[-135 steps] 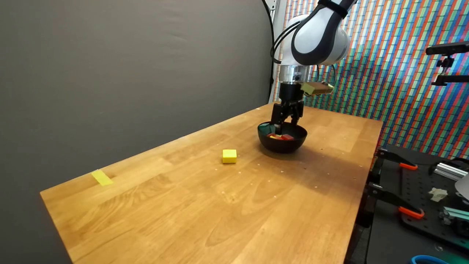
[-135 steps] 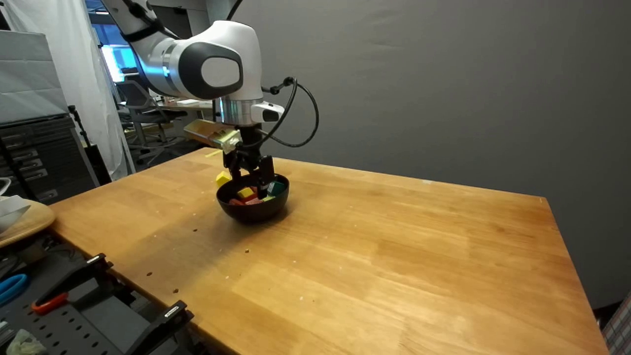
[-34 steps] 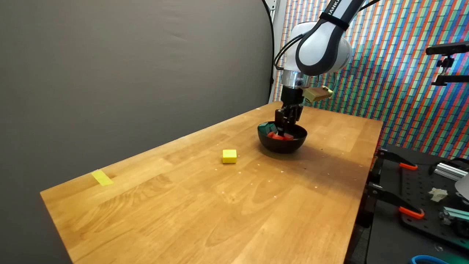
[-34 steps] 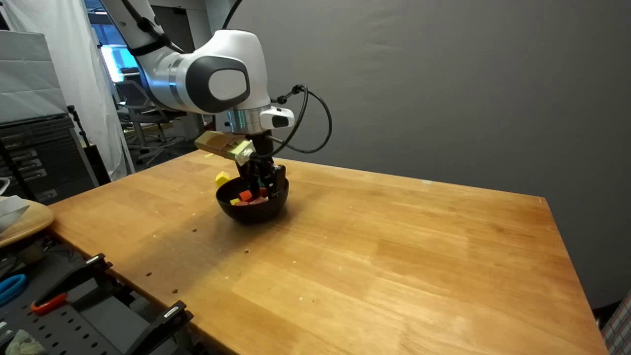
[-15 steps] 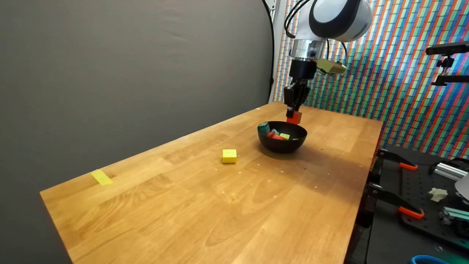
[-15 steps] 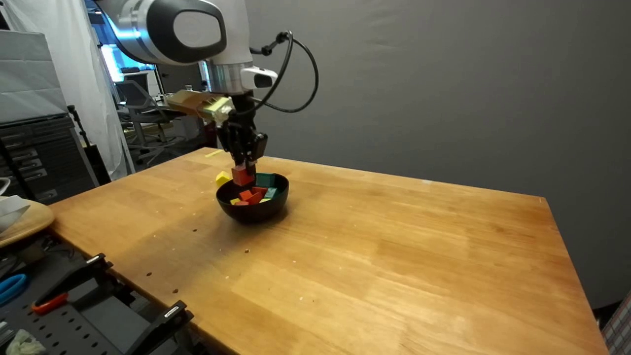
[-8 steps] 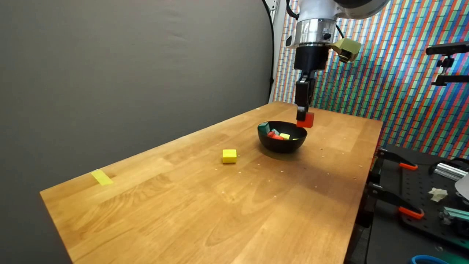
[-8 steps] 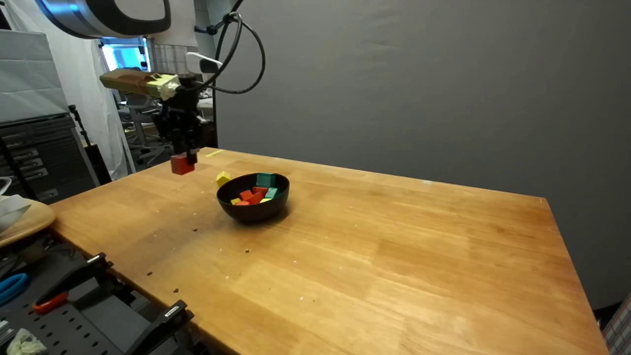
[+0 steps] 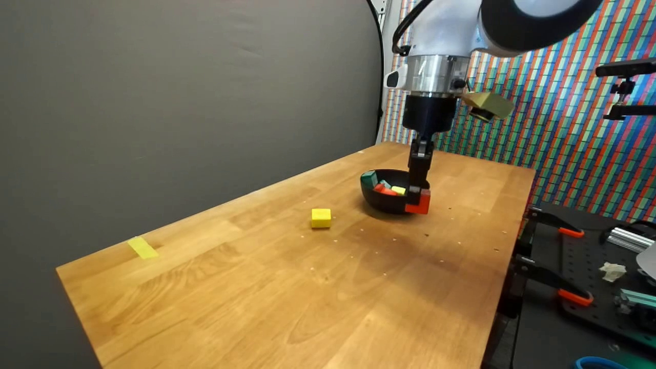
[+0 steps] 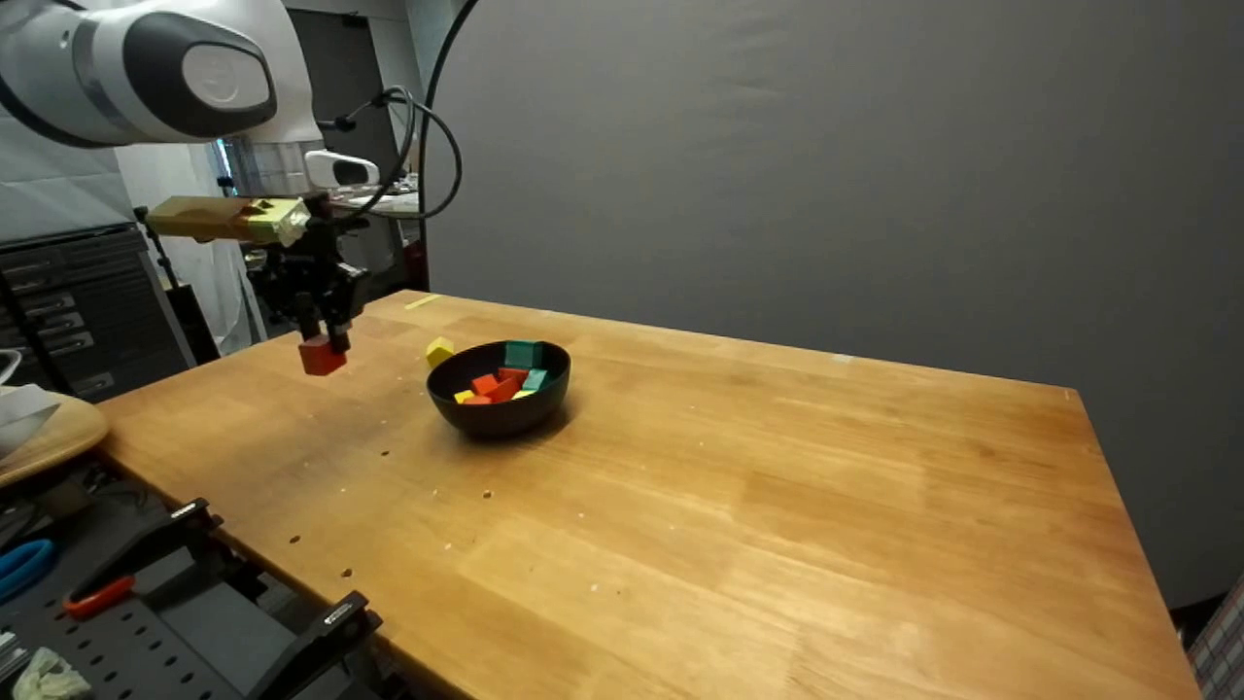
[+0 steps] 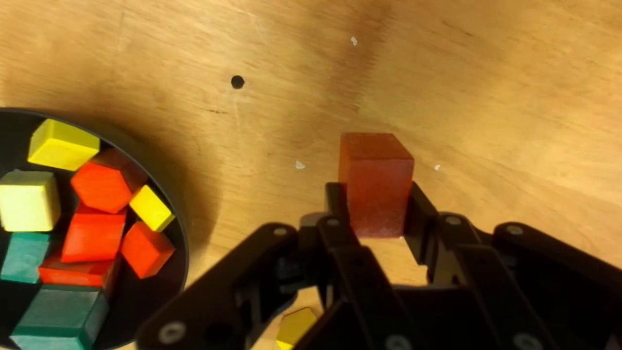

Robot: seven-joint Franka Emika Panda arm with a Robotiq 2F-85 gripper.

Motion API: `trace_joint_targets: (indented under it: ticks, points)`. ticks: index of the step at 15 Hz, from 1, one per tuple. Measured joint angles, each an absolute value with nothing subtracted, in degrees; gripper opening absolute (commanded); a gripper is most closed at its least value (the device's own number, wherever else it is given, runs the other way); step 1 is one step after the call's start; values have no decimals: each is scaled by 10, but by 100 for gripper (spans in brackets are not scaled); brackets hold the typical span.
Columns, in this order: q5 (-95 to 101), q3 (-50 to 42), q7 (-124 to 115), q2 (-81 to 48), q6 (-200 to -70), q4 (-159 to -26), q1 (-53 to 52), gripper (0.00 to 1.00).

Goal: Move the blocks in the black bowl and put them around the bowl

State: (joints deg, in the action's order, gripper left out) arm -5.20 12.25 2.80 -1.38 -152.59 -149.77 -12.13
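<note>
Jaws pinch a red block (image 11: 379, 197) above the worktop (image 10: 777, 535), where a yellow block (image 9: 321, 219) rests near the bowl (image 10: 498, 421) of blocks (image 11: 95, 238).

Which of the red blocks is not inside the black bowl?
The red block clasped between the jaws; the other red blocks in view lie inside the black bowl.

The bowl (image 10: 496, 422) on the table (image 10: 777, 506) holds blocks (image 11: 94, 236).
</note>
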Motion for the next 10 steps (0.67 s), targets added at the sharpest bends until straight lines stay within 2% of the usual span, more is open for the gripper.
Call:
trace_joint_targets:
  ticks: [4,5,7,10]
  points:
    - [30,118,-58,-81,-1646,-1527,-124,13]
    - [55,111,-82,-96,-1668,-1536,-130,57]
    - [109,83,-132,-118,-1696,-1548,-151,65]
    - [206,11,-203,-123,-1699,-1552,-203,87]
